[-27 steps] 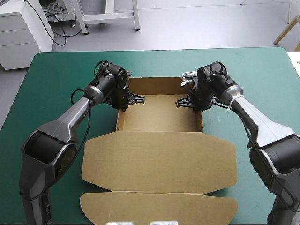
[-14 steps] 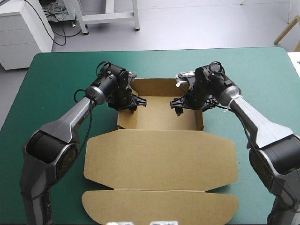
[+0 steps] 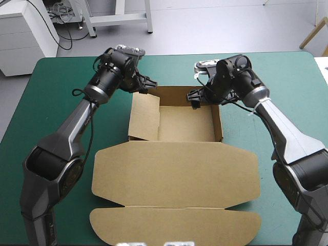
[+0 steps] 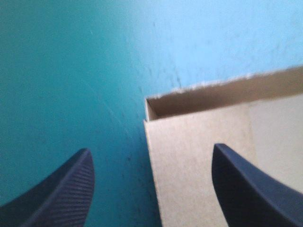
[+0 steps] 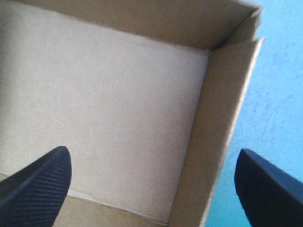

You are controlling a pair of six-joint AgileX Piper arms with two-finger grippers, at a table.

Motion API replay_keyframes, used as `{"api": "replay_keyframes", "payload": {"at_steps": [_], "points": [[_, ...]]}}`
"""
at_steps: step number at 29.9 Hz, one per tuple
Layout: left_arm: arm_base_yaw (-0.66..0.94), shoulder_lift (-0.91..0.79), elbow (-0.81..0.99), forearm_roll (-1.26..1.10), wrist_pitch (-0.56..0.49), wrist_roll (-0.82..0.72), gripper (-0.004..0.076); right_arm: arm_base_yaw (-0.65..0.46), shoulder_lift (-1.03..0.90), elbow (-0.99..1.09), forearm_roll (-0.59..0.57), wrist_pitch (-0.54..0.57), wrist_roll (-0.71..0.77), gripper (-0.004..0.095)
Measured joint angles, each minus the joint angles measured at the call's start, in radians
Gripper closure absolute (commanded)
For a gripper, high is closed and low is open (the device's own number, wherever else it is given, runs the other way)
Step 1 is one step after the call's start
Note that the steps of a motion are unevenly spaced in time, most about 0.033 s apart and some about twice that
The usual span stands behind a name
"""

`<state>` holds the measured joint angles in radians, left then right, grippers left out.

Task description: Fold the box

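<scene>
Box (image 3: 174,169) of brown board lies in the middle of the teal-green tabletop (image 3: 56,82), half formed. Its biggest part, the lid (image 3: 205,174), is spread flat toward the near edge, and the curved tuck flap (image 3: 174,225) lies flat at the nearest end. I judge that both lie flat so the arms can reach over them to the tray. The tray (image 3: 187,125) sits on the far side of the lid, open upward. Its far wall (image 3: 179,95) and right wall (image 3: 221,123) stand upright, and the right one looks tucked in place. The left wall panel (image 3: 143,118) does not stand: it leans inward over the tray floor, loose, so that side seems to be the step in hand.

The left end effector (image 3: 147,83) hangs over the tray's far left corner, just above the board, touching nothing that I can see. In its wrist view the black fingers (image 4: 66,189) stand wide apart with the corner between them and nothing gripped. From there it is pulling away, having just let go at that corner. The right end effector (image 3: 196,98) hangs at the far right corner, just inside the far wall. Its fingers are likewise spread wide and empty, with the right wall and the tray floor between them in its wrist view. It has let go of that side and is rising away.
</scene>
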<state>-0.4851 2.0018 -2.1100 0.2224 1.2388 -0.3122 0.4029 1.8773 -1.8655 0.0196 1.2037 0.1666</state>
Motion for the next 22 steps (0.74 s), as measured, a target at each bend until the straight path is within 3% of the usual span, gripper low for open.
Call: {"api": "replay_keyframes", "payload": {"at_steps": [9,16,22], "points": [[0.008,-0.214,-0.107,0.034,0.01,0.033,0.0222,-0.015,-0.173,-0.07,-0.02,0.028,0.012,0.0054],[0.01,-0.429,-0.106,0.042,0.01,0.09,0.0224,-0.015,-0.312,0.072,-0.038,0.034,0.033,0.0054],[0.011,-0.601,-0.107,-0.055,0.011,0.161,0.0273,-0.015,-0.307,0.17,-0.02,0.033,0.045,0.0054]]}}
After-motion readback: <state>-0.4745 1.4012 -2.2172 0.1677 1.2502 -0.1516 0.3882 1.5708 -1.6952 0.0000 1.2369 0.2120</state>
